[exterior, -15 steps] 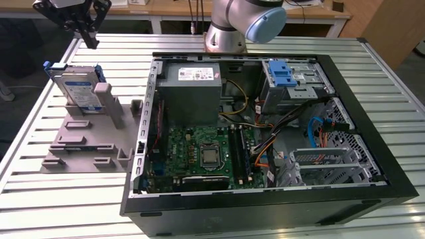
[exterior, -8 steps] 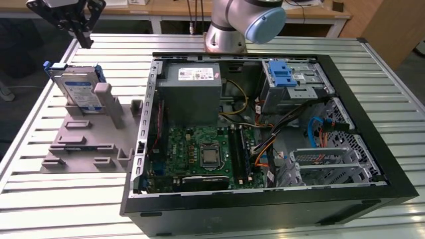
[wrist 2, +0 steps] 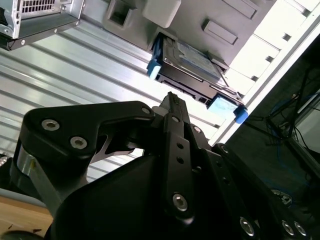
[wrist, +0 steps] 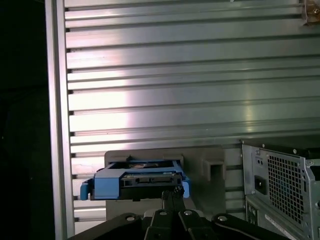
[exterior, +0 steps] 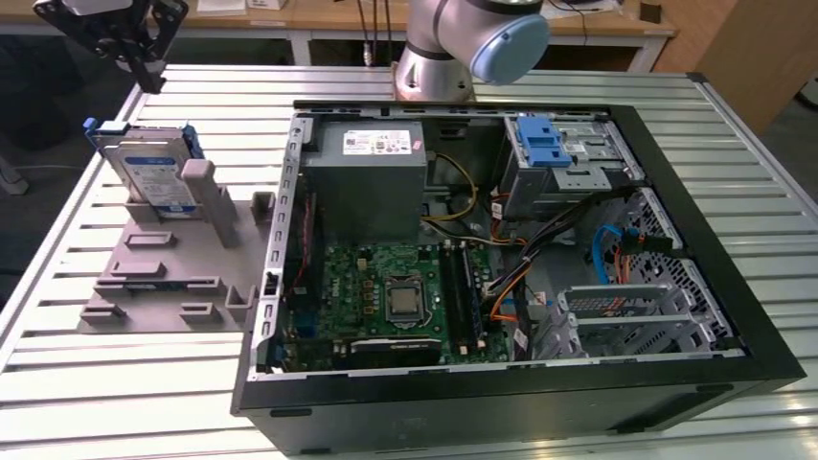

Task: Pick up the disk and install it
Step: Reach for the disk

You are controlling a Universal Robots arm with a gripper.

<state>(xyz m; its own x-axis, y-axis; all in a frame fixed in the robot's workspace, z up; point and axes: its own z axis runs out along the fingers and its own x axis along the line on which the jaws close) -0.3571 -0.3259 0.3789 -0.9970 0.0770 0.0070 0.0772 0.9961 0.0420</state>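
The disk (exterior: 151, 171), a silver drive with a blue-and-white label in a blue bracket, stands on edge in a grey fixture (exterior: 167, 278) at the exterior view's left. My gripper (exterior: 149, 82) hangs above and behind it, apart from it, fingers drawn together with nothing between them. In the second wrist view the disk (wrist 2: 192, 67) lies beyond the fingertips (wrist 2: 172, 101). In the first wrist view the disk's blue edge (wrist: 137, 182) sits just past the gripper (wrist: 173, 194).
An open computer case (exterior: 715, 278) lies on the slatted metal table (exterior: 115, 383), right of the fixture. Inside are a grey power supply box (exterior: 371, 158), a motherboard (exterior: 390, 297), cables and a drive bay with a blue latch (exterior: 547, 144). The arm's base (exterior: 442, 57) stands behind the case.
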